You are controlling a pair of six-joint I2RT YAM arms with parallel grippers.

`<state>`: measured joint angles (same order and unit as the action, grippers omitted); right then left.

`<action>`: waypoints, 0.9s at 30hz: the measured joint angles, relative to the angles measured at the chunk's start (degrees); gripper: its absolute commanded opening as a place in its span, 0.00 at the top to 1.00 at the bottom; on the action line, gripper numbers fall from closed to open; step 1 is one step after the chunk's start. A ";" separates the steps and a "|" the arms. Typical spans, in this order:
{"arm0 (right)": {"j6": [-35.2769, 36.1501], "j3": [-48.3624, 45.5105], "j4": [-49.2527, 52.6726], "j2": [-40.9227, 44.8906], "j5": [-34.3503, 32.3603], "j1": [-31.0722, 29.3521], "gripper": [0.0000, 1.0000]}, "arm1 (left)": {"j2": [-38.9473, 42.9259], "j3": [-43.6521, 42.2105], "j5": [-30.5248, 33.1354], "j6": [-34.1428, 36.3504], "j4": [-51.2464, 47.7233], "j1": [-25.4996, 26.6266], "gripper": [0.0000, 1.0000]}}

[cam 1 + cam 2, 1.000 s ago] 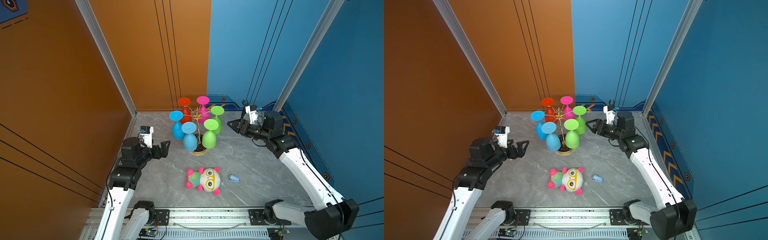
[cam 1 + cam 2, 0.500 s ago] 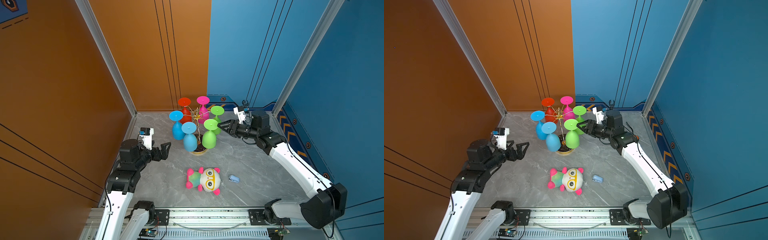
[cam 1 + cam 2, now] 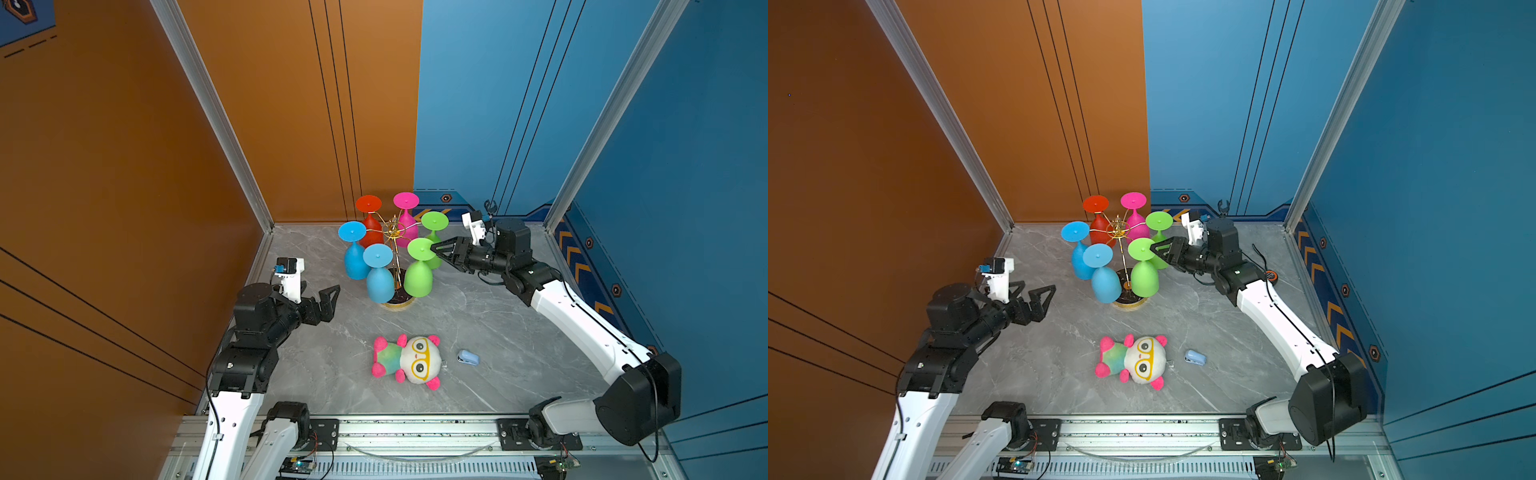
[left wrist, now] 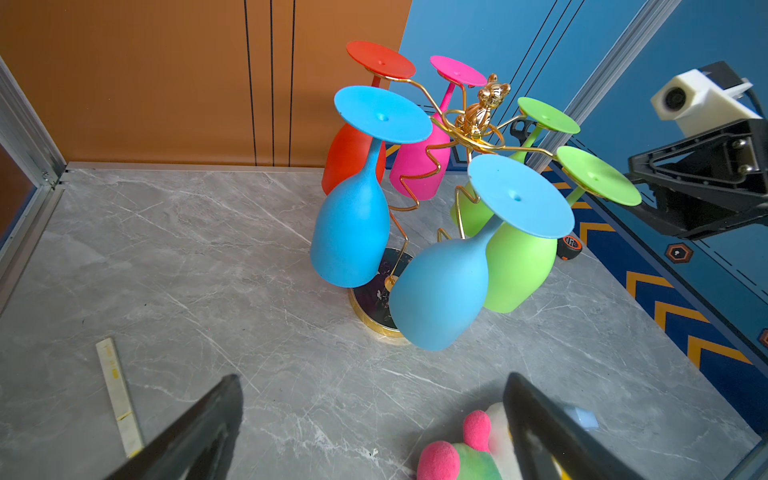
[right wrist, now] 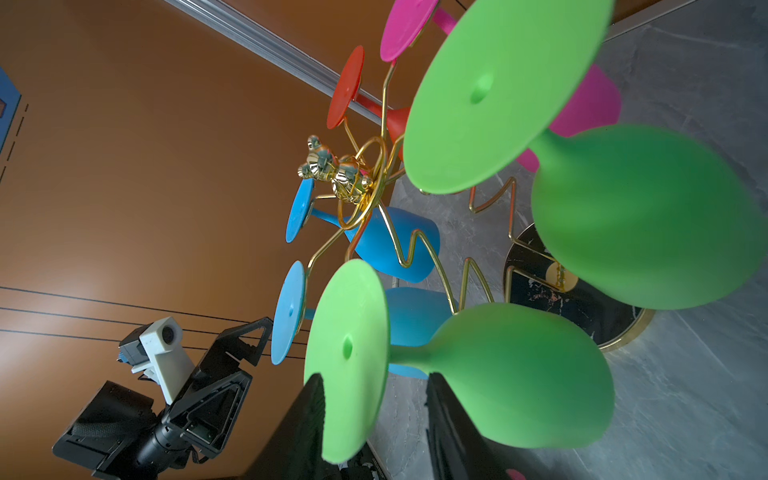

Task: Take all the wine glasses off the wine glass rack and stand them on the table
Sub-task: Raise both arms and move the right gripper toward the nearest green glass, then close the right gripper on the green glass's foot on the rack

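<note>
The wine glass rack (image 3: 394,231) is a gold wire tree on a round black base (image 3: 1128,300), and several coloured glasses hang on it upside down. The front green wine glass (image 3: 419,277) (image 3: 1144,280) hangs on the arm nearest my right gripper (image 3: 436,251) (image 3: 1156,251). In the right wrist view that gripper (image 5: 374,378) straddles the glass's round green foot (image 5: 347,332). One finger lies against the foot's outer face. The other is on the bowl side, with a gap of floor showing. My left gripper (image 3: 322,297) (image 4: 374,382) hovers wide open, left of the rack, holding nothing.
Two blue glasses (image 3: 356,262), a red one (image 3: 371,232), a pink one (image 3: 405,232) and a second green one (image 3: 434,239) crowd the rack. A plush toy (image 3: 409,361) and a small blue object (image 3: 467,357) lie in front. A tape roll (image 3: 1270,275) sits behind my right arm.
My right gripper has reached left from beside the rack to the front green glass, and its jaws have narrowed about the foot. The left arm has barely shifted.
</note>
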<state>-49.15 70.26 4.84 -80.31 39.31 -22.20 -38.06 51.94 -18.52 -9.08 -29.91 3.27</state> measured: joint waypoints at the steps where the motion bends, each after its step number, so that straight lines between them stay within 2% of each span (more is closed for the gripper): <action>1: -0.24 0.00 -0.11 -0.13 0.00 -0.11 0.61 | 0.20 -0.20 0.00 0.00 0.00 0.00 0.02; 27: -3.87 0.52 -2.99 -1.29 0.20 -0.74 0.85 | 0.63 -1.33 0.33 0.02 -0.39 -0.63 0.02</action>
<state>-53.01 70.78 1.85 -81.60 39.51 -22.94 -37.43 50.61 -18.20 -9.06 -30.30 2.63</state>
